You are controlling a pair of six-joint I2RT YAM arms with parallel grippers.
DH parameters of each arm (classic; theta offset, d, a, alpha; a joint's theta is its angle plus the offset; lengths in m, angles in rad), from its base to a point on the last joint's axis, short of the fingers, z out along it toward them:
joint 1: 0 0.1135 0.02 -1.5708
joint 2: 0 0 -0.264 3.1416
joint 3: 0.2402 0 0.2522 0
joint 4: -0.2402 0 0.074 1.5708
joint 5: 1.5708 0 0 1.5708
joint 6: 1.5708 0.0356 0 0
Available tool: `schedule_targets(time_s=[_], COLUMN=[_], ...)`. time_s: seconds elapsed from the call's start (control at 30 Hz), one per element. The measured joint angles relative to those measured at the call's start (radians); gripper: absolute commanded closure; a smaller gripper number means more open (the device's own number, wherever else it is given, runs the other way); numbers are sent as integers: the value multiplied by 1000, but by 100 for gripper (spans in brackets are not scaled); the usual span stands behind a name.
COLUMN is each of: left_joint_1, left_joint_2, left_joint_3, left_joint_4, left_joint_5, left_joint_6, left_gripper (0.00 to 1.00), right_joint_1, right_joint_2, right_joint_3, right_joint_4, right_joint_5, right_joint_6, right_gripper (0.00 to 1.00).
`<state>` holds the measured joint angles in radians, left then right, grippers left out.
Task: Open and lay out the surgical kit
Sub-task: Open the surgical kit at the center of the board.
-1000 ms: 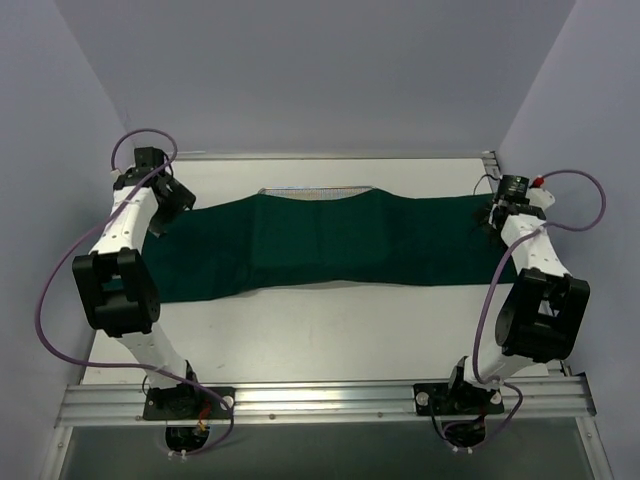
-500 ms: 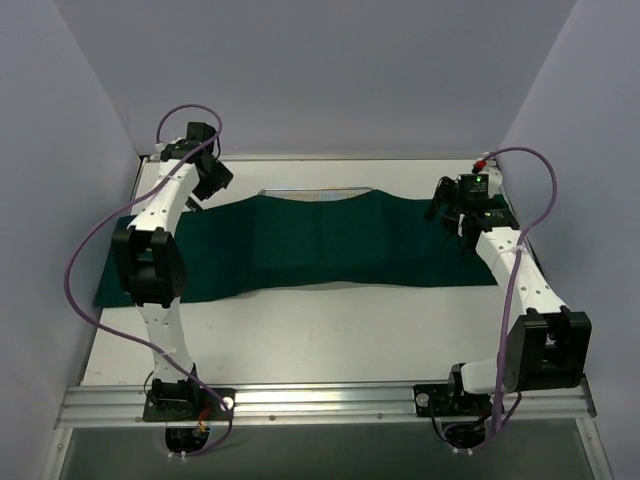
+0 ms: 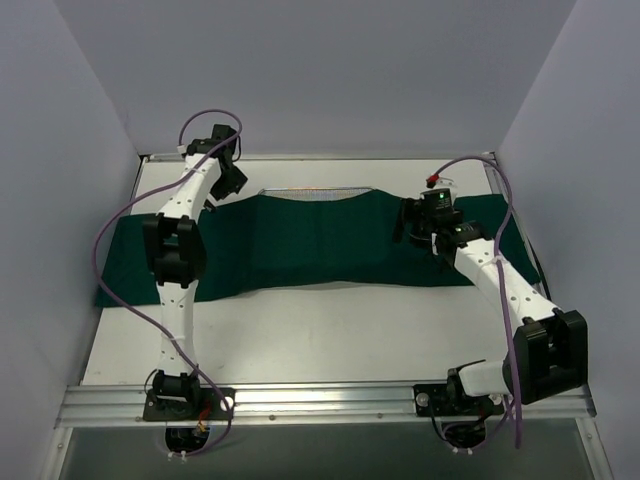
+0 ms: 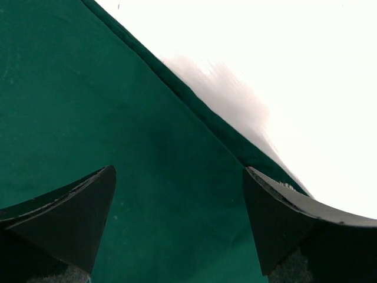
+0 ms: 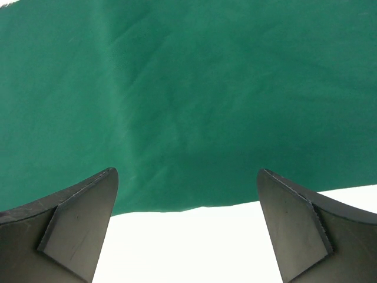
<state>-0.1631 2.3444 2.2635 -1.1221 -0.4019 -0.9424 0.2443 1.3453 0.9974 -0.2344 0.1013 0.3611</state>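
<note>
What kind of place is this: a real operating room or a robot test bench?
Probably a robot test cell: plain pale purple walls enclose a white table, two white jointed arms are bolted to an aluminium rail, and a dark green cloth wrap lies spread out.

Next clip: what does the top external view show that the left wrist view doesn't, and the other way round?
Only the top external view: the whole dark green cloth wrap spread across the table, a strip of silver wire-mesh tray peeking out at its far edge, and the right tool over the cloth's right part. Only the left wrist view: the left tool close up, its fingers wide apart and empty, and the cloth's hemmed edge running diagonally. Both: the green cloth lying on the white table.
</note>
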Motion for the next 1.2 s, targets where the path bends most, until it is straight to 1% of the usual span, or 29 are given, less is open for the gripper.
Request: schedule_targets(time_s=[0.33,0.37,0.5,0.6,0.83,0.87,1.0,1.07,1.1,1.2], left_joint_1=[0,0,0,0,0,0,0,0,0,0], left_joint_2=[103,109,134,150,164,164,164,164,164,164], left_joint_3=[112,116,118,118,118,118,118,118,118,117], left_joint_4=[-2,-2,-3,-3,-5,-5,-8,-10,-11,-11], left_joint_5=[1,4,14,19,39,40,44,44,43,43], left_joint_6=[-16,-17,-19,-19,-17,-16,-12,-8,-6,4], left_gripper=[0,5,7,11,26,30,42,44,49,53], right_joint_1=[59,60,65,72,78,78,78,78,78,78], right_joint_2=[1,1,5,13,31,32,42,44,44,46], right_joint_3=[-7,-7,-7,-7,-7,-7,-7,-6,-6,-6], right_joint_4=[23,24,31,33,39,40,44,44,44,44], right_joint_5=[-3,-3,-3,-3,-3,-2,-2,-2,-1,-1], right_joint_6=[-4,-4,-6,-10,-21,-22,-23,-25,-26,-27], right_gripper=[1,1,1,1,1,1,1,1,1,1])
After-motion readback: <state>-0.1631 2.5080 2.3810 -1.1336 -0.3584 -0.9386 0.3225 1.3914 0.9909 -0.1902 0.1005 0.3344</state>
